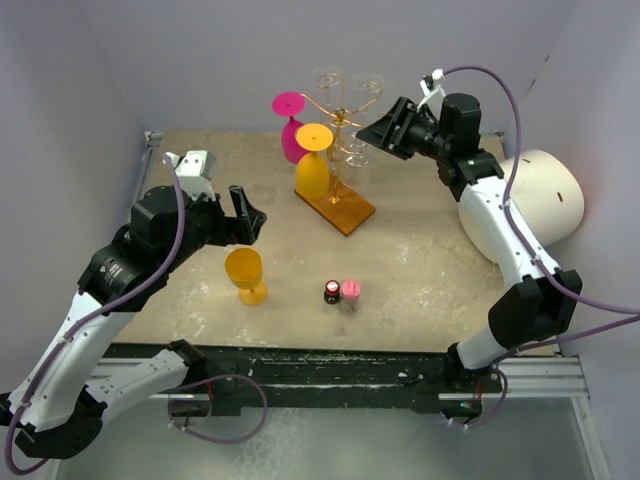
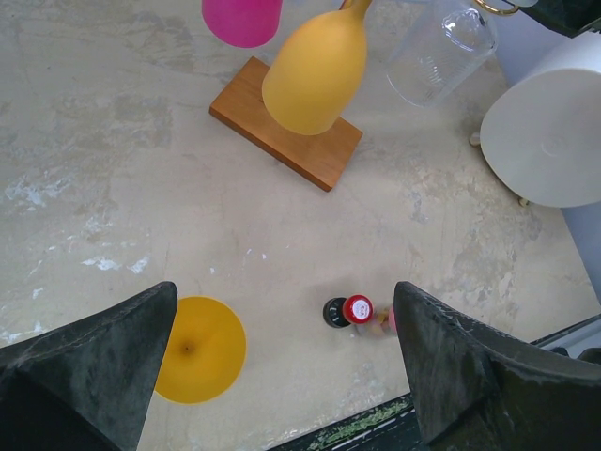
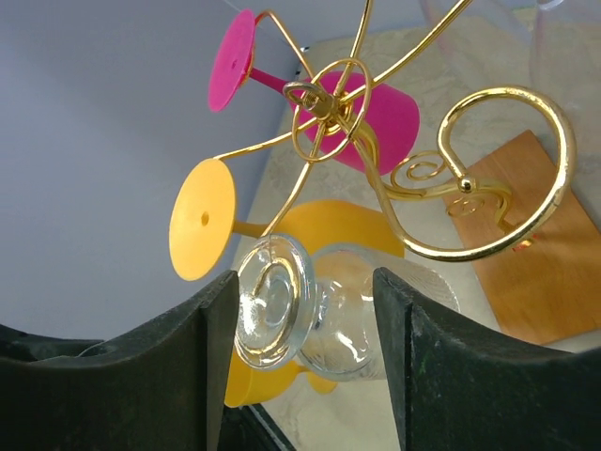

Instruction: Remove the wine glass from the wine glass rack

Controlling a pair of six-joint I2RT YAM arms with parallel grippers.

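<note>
The wine glass rack point(image 1: 338, 112) is a gold wire stand on a brown wooden base point(image 1: 340, 207). A pink glass point(image 1: 290, 125), a yellow glass point(image 1: 313, 165) and clear wine glasses hang upside down from it. My right gripper point(image 1: 375, 130) is open at the rack's right side. In the right wrist view its fingers point(image 3: 305, 282) stand on either side of a hanging clear wine glass point(image 3: 329, 319), whose foot is close to the left finger point(image 3: 202, 357). The gold scrolls point(image 3: 488, 178) curl just above. My left gripper point(image 1: 245, 215) is open and empty, above a yellow glass point(image 1: 245, 275) standing on the table.
Two small bottles point(image 1: 341, 291) stand near the front middle of the table, and also show in the left wrist view point(image 2: 347, 310). A large white cylinder point(image 1: 540, 195) lies at the right. Purple walls close in the back and sides. The standing yellow glass point(image 2: 192, 349) is below my left fingers.
</note>
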